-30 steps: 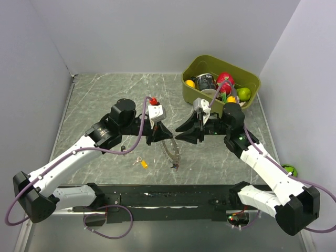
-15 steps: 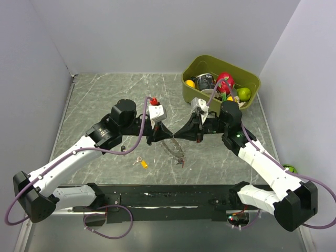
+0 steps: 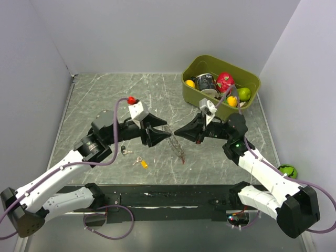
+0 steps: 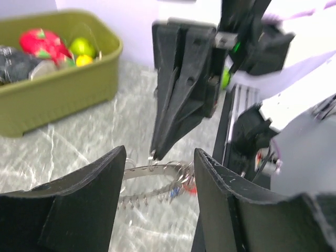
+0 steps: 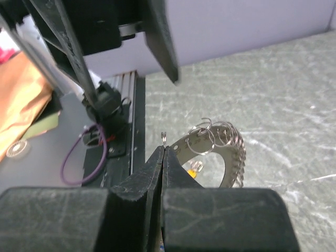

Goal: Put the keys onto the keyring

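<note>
The keyring (image 3: 176,145) is a thin metal ring with many small silver loops, plus red and blue caps at its low end. It hangs above the table with my right gripper (image 3: 175,133) shut on its upper edge. The right wrist view shows those jaws (image 5: 164,150) pinched on the keyring (image 5: 231,152). My left gripper (image 3: 155,135) stands open just left of the ring, not touching it; in its wrist view the keyring (image 4: 152,170) lies beyond the spread fingers (image 4: 84,210). Two keys rest on the table: a black-capped one (image 3: 125,151) and a yellow-capped one (image 3: 142,163).
An olive bin (image 3: 247,79) holding fruit and a dark can stands at the back right. A green round object (image 3: 286,170) lies off the table's right edge. The black mounting rail (image 3: 173,199) runs along the near edge. Grey walls close in both sides.
The right gripper closed on the keyring. The left gripper then opened, let the ring go and rose a little. The ring now hangs from the right gripper alone.
</note>
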`<state>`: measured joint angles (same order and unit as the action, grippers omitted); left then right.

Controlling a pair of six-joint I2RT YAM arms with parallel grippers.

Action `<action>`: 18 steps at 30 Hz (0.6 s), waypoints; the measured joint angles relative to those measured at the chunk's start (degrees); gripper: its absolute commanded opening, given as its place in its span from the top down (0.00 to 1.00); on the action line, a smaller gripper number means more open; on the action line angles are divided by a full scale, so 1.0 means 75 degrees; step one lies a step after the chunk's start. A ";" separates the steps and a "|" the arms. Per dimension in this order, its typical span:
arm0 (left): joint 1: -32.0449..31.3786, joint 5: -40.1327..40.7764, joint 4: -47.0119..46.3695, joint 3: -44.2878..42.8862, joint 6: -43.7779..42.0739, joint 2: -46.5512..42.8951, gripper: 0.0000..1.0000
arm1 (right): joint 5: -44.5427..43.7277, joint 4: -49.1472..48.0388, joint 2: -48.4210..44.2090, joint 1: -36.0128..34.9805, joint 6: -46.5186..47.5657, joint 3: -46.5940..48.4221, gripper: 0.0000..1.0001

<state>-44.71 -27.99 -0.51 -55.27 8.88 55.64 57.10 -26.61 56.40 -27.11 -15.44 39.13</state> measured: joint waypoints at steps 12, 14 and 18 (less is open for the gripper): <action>0.0679 -0.1198 -0.1871 0.1110 0.1003 -0.0425 0.56 | -0.0149 -0.3742 -0.0175 0.0000 -0.1845 -0.0953 1.00; 0.0717 -0.1460 -0.2060 0.1131 0.1070 -0.0379 0.57 | -0.0064 -0.4371 -0.0105 0.0000 -0.2183 -0.0953 1.00; 0.0737 -0.1888 -0.2390 0.1154 0.1189 -0.0280 0.55 | 0.0035 -0.5144 0.0085 0.0000 -0.2640 -0.0953 1.00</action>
<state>-39.18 -42.15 -18.44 -46.61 17.80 53.54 57.36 -65.19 57.04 -27.11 -35.24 31.99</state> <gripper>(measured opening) 0.436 0.007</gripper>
